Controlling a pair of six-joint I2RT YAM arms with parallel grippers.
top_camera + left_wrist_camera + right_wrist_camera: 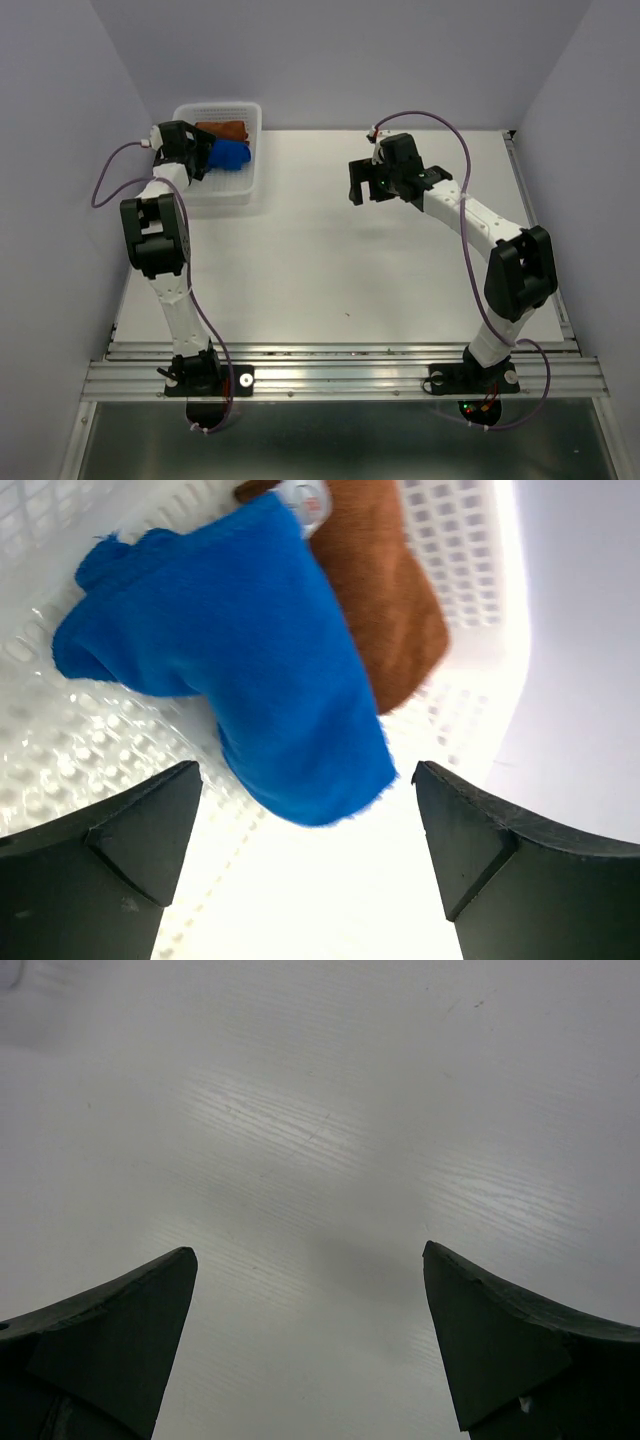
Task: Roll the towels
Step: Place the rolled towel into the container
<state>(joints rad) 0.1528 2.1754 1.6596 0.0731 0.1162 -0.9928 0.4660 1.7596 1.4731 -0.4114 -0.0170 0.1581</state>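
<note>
No legible txt or nos. in any view; pale tag (306,500) at blue towel (230,650) edge, too blurred to read

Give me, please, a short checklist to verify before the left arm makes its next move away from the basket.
1. Left gripper open, with nothing between its jaws: ok.
2. Blue towel lying inside the basket as a bundle: ok.
3. Brown towel also in the basket, partly under the blue towel: ok.
4. Both bundles rolled tightly enough to hold their shape: cannot tell; their ends are hidden.
5. No cloth caught on the left gripper's fingers: ok in the wrist view.
6. Right gripper open and holding nothing, above the table: ok.
</note>
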